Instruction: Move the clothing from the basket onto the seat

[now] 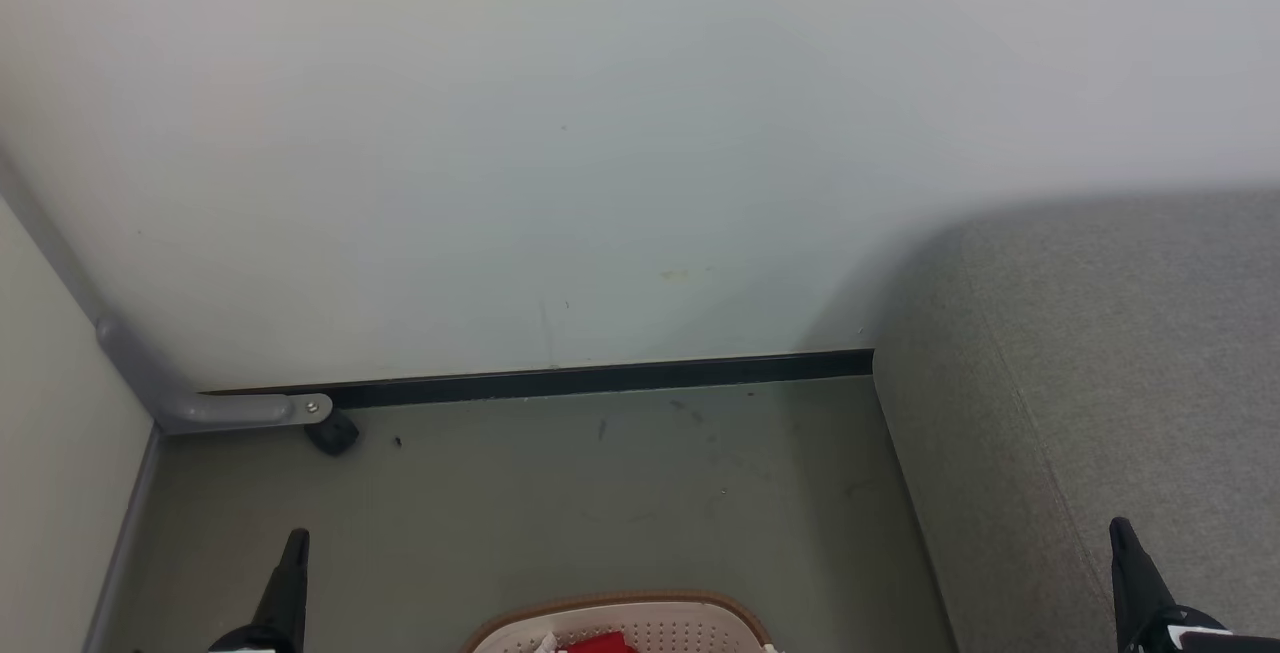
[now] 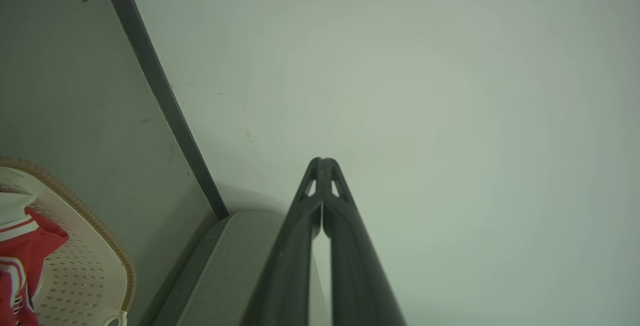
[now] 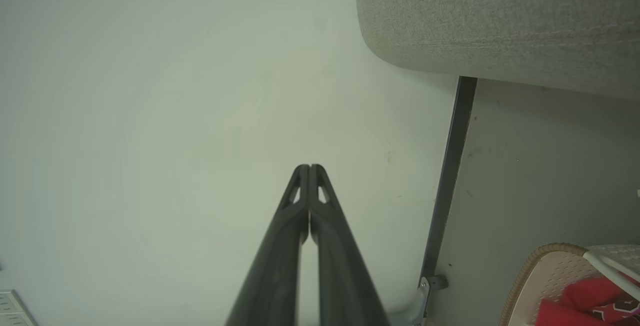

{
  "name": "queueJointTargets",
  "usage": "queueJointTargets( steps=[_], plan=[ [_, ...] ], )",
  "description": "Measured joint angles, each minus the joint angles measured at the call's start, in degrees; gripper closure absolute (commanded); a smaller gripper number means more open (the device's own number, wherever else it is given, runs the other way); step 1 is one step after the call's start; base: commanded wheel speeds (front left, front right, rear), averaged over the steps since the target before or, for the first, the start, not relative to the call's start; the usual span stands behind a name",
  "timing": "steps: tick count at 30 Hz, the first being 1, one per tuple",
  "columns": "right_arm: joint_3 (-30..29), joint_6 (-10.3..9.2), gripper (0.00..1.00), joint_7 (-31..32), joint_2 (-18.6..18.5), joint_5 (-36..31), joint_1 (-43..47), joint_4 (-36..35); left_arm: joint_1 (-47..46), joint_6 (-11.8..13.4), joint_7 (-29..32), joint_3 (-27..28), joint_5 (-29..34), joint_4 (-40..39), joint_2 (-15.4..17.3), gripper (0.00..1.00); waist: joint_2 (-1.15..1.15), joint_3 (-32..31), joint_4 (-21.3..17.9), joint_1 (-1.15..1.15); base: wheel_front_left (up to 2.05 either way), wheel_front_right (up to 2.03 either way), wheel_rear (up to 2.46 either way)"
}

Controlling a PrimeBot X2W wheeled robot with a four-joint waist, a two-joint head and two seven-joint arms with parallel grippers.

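Red clothing (image 1: 598,643) in brown-rimmed cream basket (image 1: 640,601), near grey seat (image 1: 1120,353).

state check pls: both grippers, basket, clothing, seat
left gripper: shut, empty.
right gripper: shut, empty.
basket: upright on the floor, clothing inside.
clothing: red, crumpled in the basket, not yet moved.
seat: no clothing on the visible part.

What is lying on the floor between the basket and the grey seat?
Nothing lies there: in the head view, a bare stretch of floor separates the basket from the seat.
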Motion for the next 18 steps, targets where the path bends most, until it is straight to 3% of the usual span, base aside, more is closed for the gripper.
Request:
queueJointTargets(
  steps=[18],
  plan=[
    [0.0, 0.00, 1.00, 0.0, 0.0, 0.0, 0.0, 0.0, 0.0, 0.0, 0.0, 0.0, 0.0, 0.0, 0.0, 1.00, 0.00, 0.0, 0.0, 0.00, 0.00, 0.00, 0.00]
  ],
)
